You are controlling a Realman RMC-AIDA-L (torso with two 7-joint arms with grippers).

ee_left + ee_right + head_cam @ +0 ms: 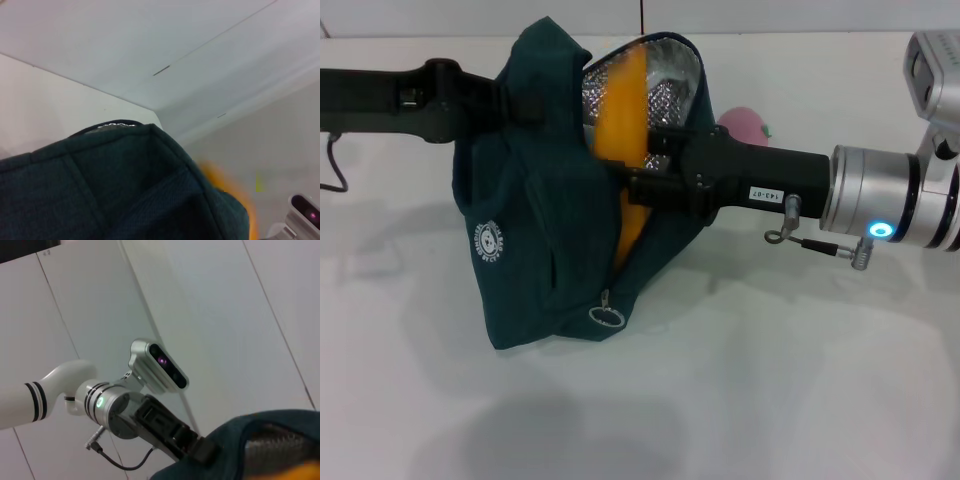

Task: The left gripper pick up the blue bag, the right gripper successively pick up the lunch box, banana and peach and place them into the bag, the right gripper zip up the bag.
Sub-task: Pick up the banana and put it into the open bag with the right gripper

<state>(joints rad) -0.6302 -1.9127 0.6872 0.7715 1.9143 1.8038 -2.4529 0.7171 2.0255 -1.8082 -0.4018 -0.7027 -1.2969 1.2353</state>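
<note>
At centre of the head view the blue bag (pixel 535 215) stands on the white counter (pixel 770 380), mouth up and gaping toward one o'clock, silver lining (pixel 665 85) catching the light. From nine o'clock the left gripper (pixel 510 100) reaches in and has the bag's top edge at the ten o'clock corner; cloth folds over the tips, and the jaws are nearly shut on it. The lower left of the left wrist view is filled with that same teal fabric (pixel 115 185), a blur of orange at its far edge.

From three o'clock comes the right gripper (pixel 645 175), black body pushed into the bag's mouth, and the banana (pixel 620 130) is right there with it: upright, upper half showing against the lining, lower end down inside the slit of the bag. The jaws are hidden behind the gripper housing and the fruit, so whether they clamp the banana or stand apart I cannot tell. A small white label sits on the black forearm, and a blue light (pixel 880 231) glows on the silver wrist ring.

Behind that arm, at about two o'clock from the bag, the peach (pixel 745 125) sits on the counter, half covered by the arm. The round white logo (pixel 492 240) faces eight o'clock on the bag's side, and the ring pull (pixel 605 316) of the zipper hangs low at six o'clock. The lunch box is not to be seen.

The right wrist view looks across at the left arm (pixel 55 395), white with black bands, its camera housing (pixel 157 365) above the bag rim (pixel 240 440).
</note>
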